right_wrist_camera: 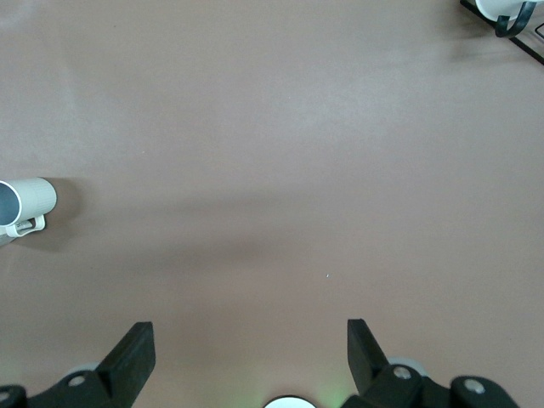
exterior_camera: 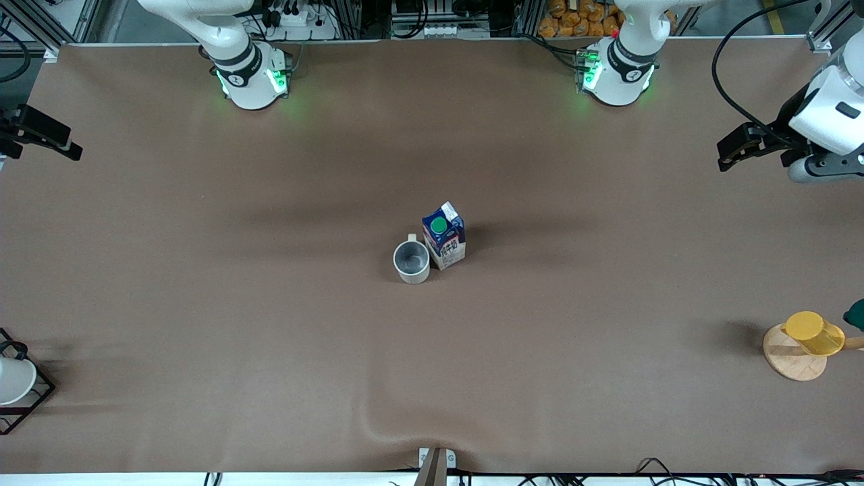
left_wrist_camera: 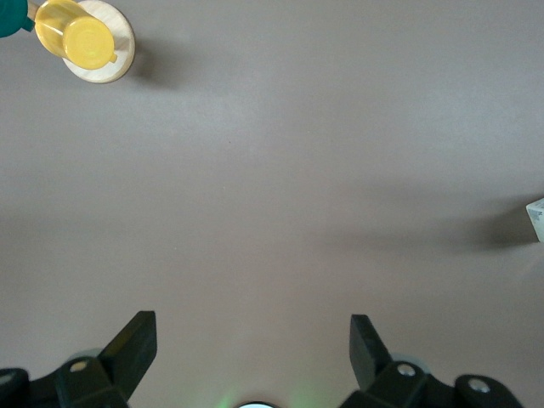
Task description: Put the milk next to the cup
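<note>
milk: you can see the carton (exterior_camera: 444, 235) upright mid-bench, touching or just beside the cup (exterior_camera: 412, 261), a little farther from the front camera and toward the left arm's end.
cup: upright, mouth up, handle pointing toward the robots' bases.
left claw (left_wrist_camera: 253, 350): fingers apart, empty, high over bare bench (exterior_camera: 202, 304) at the left arm's end, well clear so it can't nudge the carton.
right claw (right_wrist_camera: 251, 350): fingers apart, nothing between them, waiting over bare bench.
yellow cup (exterior_camera: 813, 333): hanging on its wooden stand (exterior_camera: 793, 361), well apart.
status: the placing looks done to you.
</note>
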Robot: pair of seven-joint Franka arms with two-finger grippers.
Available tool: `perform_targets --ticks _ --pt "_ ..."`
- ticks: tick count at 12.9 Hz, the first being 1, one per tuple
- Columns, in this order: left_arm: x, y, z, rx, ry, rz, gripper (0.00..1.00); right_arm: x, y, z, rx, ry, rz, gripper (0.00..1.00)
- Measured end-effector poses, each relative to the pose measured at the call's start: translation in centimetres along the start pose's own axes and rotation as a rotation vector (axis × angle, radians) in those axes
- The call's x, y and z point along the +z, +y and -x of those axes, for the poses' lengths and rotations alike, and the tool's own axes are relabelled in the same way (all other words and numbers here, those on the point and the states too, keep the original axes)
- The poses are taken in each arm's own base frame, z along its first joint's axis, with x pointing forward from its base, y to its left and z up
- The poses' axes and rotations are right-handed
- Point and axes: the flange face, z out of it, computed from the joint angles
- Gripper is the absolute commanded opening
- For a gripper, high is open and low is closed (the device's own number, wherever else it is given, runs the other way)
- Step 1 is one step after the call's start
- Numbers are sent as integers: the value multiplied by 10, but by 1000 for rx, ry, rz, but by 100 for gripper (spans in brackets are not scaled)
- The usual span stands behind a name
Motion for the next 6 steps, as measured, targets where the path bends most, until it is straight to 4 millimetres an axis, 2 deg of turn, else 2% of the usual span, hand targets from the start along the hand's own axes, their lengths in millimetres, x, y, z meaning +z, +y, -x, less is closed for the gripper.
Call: perform_targets --ticks 6 --pt "-3 0 -1 0 12 2 100 0 0 0 0 -1 0 100"
